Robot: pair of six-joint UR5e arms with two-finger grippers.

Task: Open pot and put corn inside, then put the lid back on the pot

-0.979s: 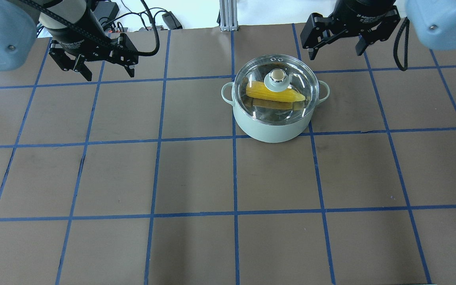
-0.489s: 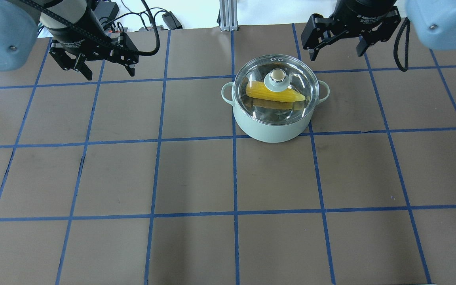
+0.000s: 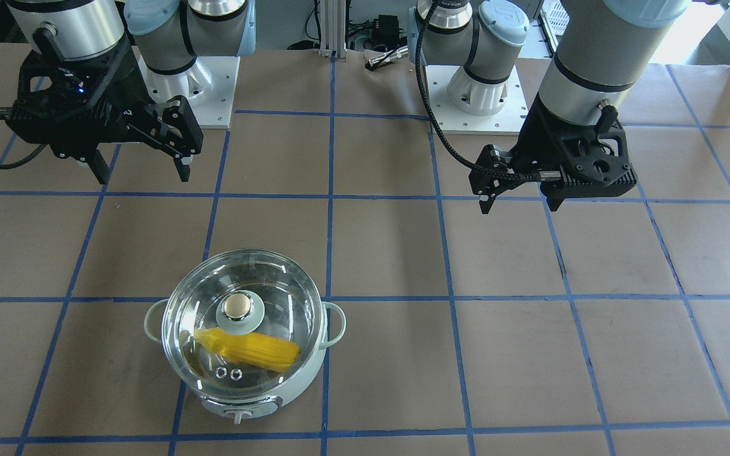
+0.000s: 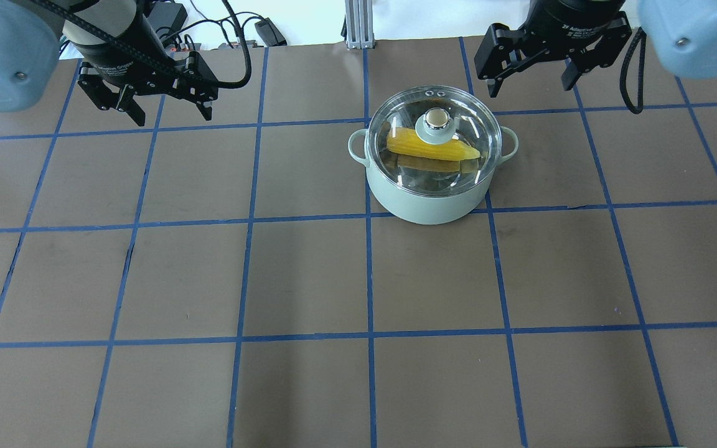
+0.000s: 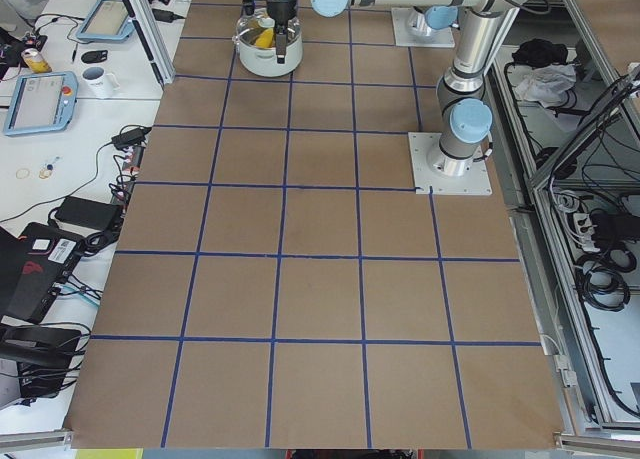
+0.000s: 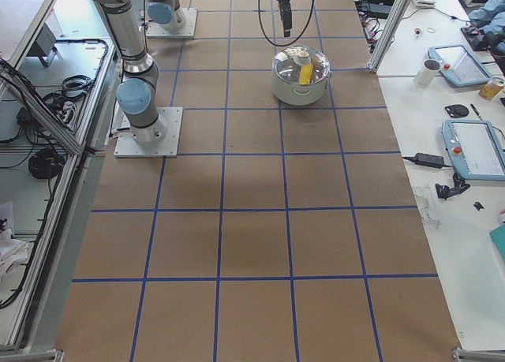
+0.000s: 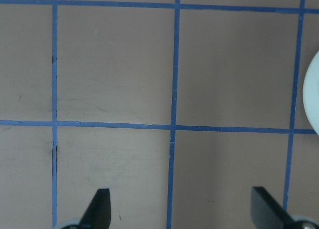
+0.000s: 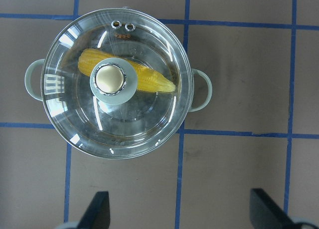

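Since the earlier overhead frames, your right claw (image 4: 529,81) has slipped a little farther toward the far edge, away from the pot. The left claw (image 4: 172,115) has barely shifted, and the pot, lid and corn have not moved at all.

The brown gridded surface (image 4: 309,280) carries only the pot among the task's things. In the overhead view the pot (image 4: 424,208) stands in the far half, just right of centre.

Both claws hover above the surface with their fingers spread wide and nothing between them. The left one is well apart from the pot on its left. The right one is near the pot's far right side but touches nothing.

The glass lid (image 4: 464,124) sits on the pot's rim and looks level all round. The corn (image 4: 424,148) lies inside under the glass, slanted across the middle, partly hidden by the knob (image 4: 437,118).

You can judge every step as done: corn in, lid back on. Both arms are already clear of the pot, so the task now only calls for you to keep them still.
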